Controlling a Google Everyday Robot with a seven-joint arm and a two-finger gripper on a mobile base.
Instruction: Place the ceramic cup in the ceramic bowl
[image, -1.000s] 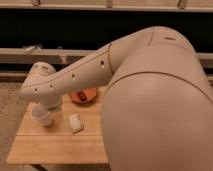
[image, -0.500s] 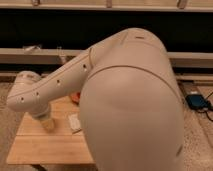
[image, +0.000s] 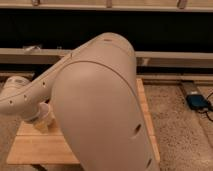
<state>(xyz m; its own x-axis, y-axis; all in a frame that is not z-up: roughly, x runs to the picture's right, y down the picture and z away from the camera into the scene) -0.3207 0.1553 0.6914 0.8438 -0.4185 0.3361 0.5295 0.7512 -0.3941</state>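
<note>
Listing what my feed gives me.

- Item: arm (image: 100, 100), cream-coloured shell, bulky, filling the middle of the view down to the bottom edge.
- Item: gripper (image: 43, 120), at the lower left, below the wrist, low over the left end of the wooden table (image: 35, 149). I cannot tell whether it is spread or pressed together.
- Item: ceramic cup. I cannot separate it from the pale mass at the gripper end, so I cannot record its look or exact place.
- Item: ceramic bowl, hidden behind the arm.
- Item: blue object (image: 197, 101), on the speckled floor (image: 175, 135) at right, well apart from the table.
</note>
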